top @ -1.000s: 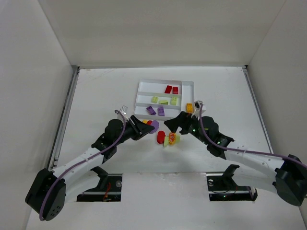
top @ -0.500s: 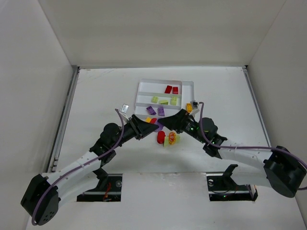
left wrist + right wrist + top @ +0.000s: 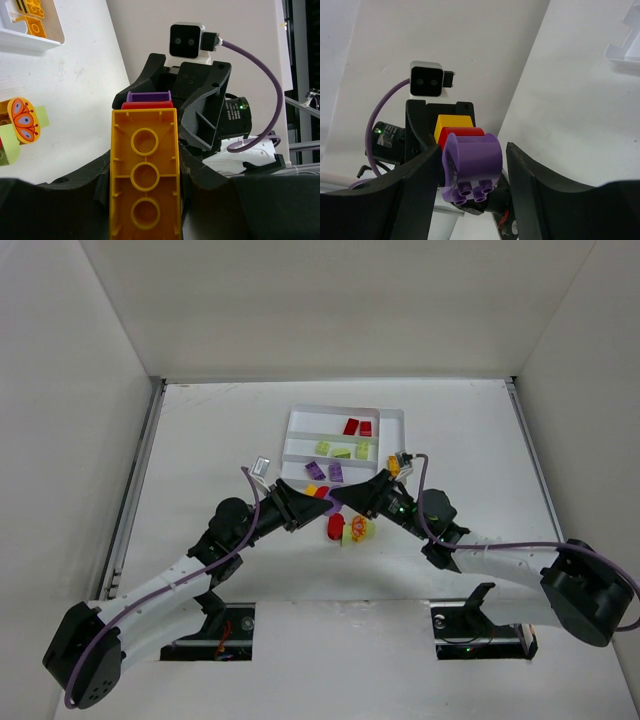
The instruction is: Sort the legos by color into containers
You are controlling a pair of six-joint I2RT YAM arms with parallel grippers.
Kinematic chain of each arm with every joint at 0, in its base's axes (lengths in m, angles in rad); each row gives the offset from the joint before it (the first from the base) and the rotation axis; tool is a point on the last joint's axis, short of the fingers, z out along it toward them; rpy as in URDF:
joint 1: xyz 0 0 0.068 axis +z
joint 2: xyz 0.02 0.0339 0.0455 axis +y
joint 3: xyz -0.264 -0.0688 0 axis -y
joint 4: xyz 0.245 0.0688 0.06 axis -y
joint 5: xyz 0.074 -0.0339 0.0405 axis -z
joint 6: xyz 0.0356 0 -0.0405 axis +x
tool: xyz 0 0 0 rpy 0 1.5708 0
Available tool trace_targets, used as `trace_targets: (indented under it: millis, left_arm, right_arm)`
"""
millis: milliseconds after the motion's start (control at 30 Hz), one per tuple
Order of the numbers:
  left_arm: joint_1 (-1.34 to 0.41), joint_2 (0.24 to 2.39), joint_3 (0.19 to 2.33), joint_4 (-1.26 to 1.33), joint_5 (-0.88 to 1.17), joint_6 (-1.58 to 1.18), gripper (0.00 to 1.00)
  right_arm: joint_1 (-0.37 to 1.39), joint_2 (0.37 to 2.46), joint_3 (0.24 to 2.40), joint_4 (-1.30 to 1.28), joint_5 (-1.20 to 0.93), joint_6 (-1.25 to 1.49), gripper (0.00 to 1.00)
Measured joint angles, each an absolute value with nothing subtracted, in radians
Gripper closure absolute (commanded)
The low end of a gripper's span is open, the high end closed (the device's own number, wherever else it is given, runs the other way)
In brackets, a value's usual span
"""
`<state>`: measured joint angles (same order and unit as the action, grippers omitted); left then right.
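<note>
My left gripper (image 3: 306,502) is shut on the orange-yellow brick (image 3: 145,175) at the base of a three-brick stack held above the table. A red brick (image 3: 147,105) and a rounded purple brick (image 3: 472,160) cap its far end. My right gripper (image 3: 472,175) faces it and straddles the purple brick: one finger (image 3: 420,195) touches it and a gap shows beside the other finger. The white tray (image 3: 340,410) lies behind, holding red legos (image 3: 358,427), lime ones (image 3: 342,450), purple ones (image 3: 325,471) and an orange-yellow one (image 3: 395,466) in the end slot.
Loose on the table just in front of the grippers lie a red brick (image 3: 335,528) and a lime piece with a butterfly disc (image 3: 357,530). White walls enclose the table on three sides.
The right gripper has moved left onto the purple end of the stack and its jaws have narrowed around it. The left arm has shifted slightly right and holds the stack.
</note>
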<state>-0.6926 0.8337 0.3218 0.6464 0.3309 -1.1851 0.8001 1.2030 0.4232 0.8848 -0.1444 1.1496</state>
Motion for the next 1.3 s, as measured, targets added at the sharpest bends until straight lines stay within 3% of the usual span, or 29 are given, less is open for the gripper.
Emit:
trace_targets:
  millis: [200, 300, 367, 467, 667, 800, 1167, 1300]
  left_arm:
    - [-0.693, 0.834, 0.321, 0.652, 0.331, -1.190, 0.74]
    - [-0.692, 0.834, 0.321, 0.665, 0.331, -1.196, 0.65]
    - [-0.692, 0.835, 0.321, 0.668, 0.331, -1.198, 0.55]
    - [-0.688, 0.835, 0.320, 0.668, 0.331, -1.199, 0.48]
    - [-0.673, 0.836, 0.308, 0.668, 0.333, -1.199, 0.43]
    - [-0.665, 0.836, 0.300, 0.661, 0.332, -1.198, 0.44]
    - [-0.653, 0.836, 0.287, 0.661, 0.329, -1.195, 0.59]
    - [-0.649, 0.835, 0.286, 0.664, 0.326, -1.195, 0.73]
  right_arm:
    - [0.799, 1.237, 0.410, 0.957, -0.166, 1.188, 0.54]
    - [0.793, 1.246, 0.408, 0.986, -0.169, 1.208, 0.59]
    - [0.790, 1.251, 0.408, 1.001, -0.171, 1.209, 0.60]
    - [0.781, 1.255, 0.405, 1.005, -0.174, 1.209, 0.60]
    - [0.748, 1.256, 0.375, 1.011, -0.191, 1.214, 0.60]
    - [0.725, 1.251, 0.354, 1.015, -0.202, 1.224, 0.60]
    - [0.701, 1.237, 0.343, 1.019, -0.219, 1.229, 0.60]
    - [0.701, 1.250, 0.343, 1.031, -0.219, 1.241, 0.60]
